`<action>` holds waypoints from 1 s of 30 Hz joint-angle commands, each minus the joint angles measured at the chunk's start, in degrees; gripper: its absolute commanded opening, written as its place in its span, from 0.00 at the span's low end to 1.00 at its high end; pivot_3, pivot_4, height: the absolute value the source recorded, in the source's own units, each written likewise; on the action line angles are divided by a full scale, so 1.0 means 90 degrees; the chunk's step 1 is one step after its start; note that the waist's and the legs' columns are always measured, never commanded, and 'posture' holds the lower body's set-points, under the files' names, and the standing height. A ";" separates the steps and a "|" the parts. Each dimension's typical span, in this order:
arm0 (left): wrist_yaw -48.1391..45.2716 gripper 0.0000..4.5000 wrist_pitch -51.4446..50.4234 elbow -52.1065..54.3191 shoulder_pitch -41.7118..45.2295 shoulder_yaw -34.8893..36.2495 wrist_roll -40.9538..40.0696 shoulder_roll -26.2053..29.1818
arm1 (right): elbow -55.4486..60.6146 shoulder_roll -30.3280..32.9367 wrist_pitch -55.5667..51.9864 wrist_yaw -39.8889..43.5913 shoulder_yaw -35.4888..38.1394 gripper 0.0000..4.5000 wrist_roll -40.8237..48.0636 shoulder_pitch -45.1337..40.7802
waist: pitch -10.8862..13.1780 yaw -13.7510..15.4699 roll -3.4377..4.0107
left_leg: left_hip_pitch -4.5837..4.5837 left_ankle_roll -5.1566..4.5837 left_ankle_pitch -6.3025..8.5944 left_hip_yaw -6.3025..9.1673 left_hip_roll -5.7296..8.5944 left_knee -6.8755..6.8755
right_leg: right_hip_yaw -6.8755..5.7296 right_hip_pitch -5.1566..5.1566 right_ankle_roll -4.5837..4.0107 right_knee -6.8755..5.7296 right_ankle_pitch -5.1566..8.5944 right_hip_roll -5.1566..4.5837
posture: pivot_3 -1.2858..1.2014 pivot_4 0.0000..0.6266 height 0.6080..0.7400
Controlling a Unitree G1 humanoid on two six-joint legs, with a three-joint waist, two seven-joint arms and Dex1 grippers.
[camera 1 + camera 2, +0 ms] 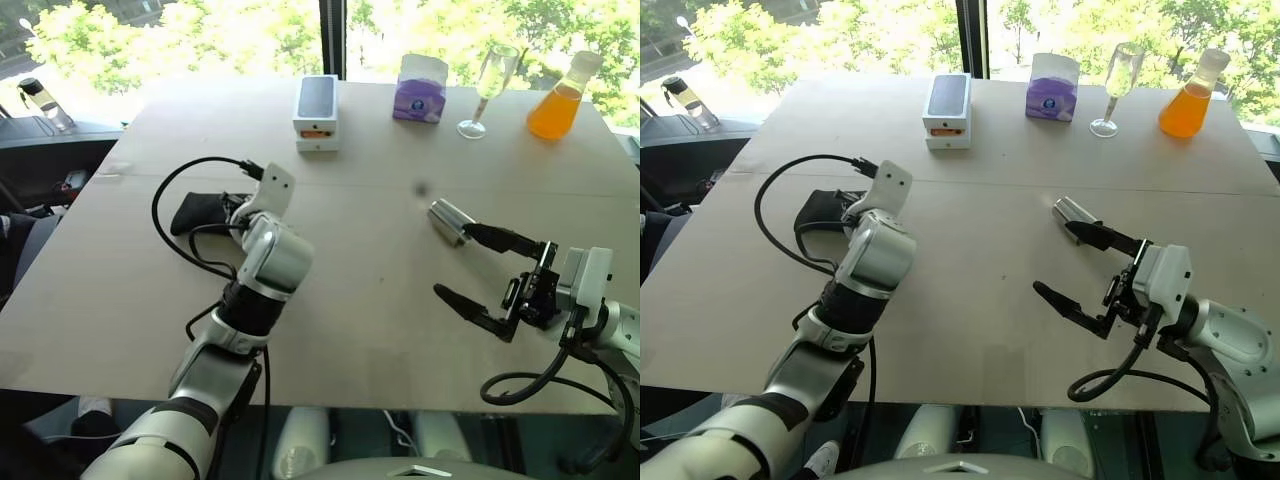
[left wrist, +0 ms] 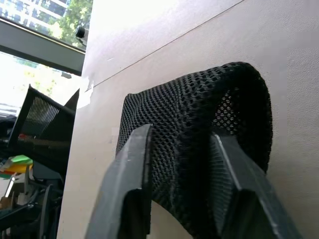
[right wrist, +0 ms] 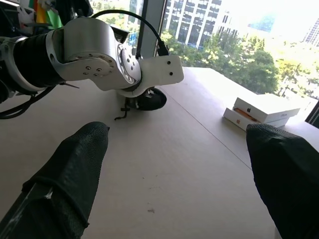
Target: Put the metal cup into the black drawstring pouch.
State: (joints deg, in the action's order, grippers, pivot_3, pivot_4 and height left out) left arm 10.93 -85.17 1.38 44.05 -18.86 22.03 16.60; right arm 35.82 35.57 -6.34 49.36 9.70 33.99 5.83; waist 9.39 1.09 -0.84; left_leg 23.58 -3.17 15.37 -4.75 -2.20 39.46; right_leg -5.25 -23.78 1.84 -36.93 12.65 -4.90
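Black drawstring pouch point(image 1: 200, 212) is seen at left-centre of the head views, lying on the table point(image 1: 350, 320), partly hidden behind the left wrist. In the left wrist view the pouch point(image 2: 209, 129) is shown as black mesh fabric bunched between the two fingers point(image 2: 130, 189) of the left gripper point(image 2: 187, 199), which is still closing on it. That is not visible from the head cams, where the left gripper is covered by its own wrist.

Metal cup point(image 1: 449, 220) is lying on its side at centre-right of the table, well apart from the pouch. One fingertip of the right gripper point(image 1: 478, 268) is seen just beside the cup's near end; contact can't be told. Right gripper is released, jaws spread wide, nothing between them. In the right wrist view its fingers point(image 3: 70, 179) frame bare table, w/ the pouch point(image 3: 152, 99) at upper centre under the left wrist.

At top of the head views: white box point(image 1: 316, 112), purple tissue box point(image 1: 420, 88), champagne glass point(image 1: 490, 88), orange-liquid flask point(image 1: 562, 98). White box point(image 3: 261, 112) is also seen at right in the right wrist view.
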 commanded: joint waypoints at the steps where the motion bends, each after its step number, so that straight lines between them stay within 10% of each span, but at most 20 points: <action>1: -0.0008 0.01 -0.0100 0.0165 0.0029 0.0066 0.0140 0.0068 | 0.0228 0.0008 0.0019 -0.0057 0.0003 1.00 0.0037 -0.0072 | 0.0000 0.0000 0.0000 | 0.0000 0.0000 0.0000 0.0000 0.0000 0.0000 | 0.0000 0.0000 0.0000 0.0000 0.0000 0.0000 | 0.52 0.24 0.98; 14: -0.1081 0.00 0.0223 0.1194 -0.0286 0.1026 -0.0583 0.0335 | 0.0289 -0.0170 -0.0941 -0.1304 -0.0174 1.00 -0.0261 -0.0391 | 0.0000 -0.0018 0.0000 | 0.0001 0.0002 -0.0001 -0.0004 -0.0003 0.0002 | 0.0003 -0.0007 -0.0001 -0.0008 0.0000 -0.0004 | 0.52 0.24 0.98; 21: -0.3046 0.00 -0.0176 0.1694 -0.0007 0.2520 -0.2598 -0.0228 | 0.0534 0.0128 -0.4679 -0.3073 -0.0293 1.00 0.0498 -0.0620 | -0.0001 0.0013 0.0000 | 0.0009 0.0005 -0.0003 0.0002 -0.0001 0.0010 | -0.0005 -0.0007 -0.0003 -0.0012 -0.0001 -0.0014 | 0.52 0.24 0.98; 30: -0.3853 0.00 -0.0295 0.0942 0.0097 0.3544 -0.3943 -0.0384 | -0.0275 -0.1341 -0.5441 -0.4616 0.0056 1.00 0.0507 -0.1359 | -0.0002 -0.0045 0.0000 | 0.0004 0.0004 -0.0003 -0.0003 0.0002 0.0013 | 0.0005 -0.0014 -0.0001 -0.0027 -0.0001 -0.0001 | 0.52 0.24 0.98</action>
State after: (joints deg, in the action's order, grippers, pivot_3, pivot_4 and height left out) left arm -22.88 -87.42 10.00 43.10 11.62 -11.59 12.84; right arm 32.82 23.94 -55.63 9.33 8.63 38.57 -4.82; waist 9.37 0.69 -0.84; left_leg 23.62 -3.13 15.34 -4.78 -2.19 39.57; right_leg -5.21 -23.90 1.83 -37.18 12.64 -4.90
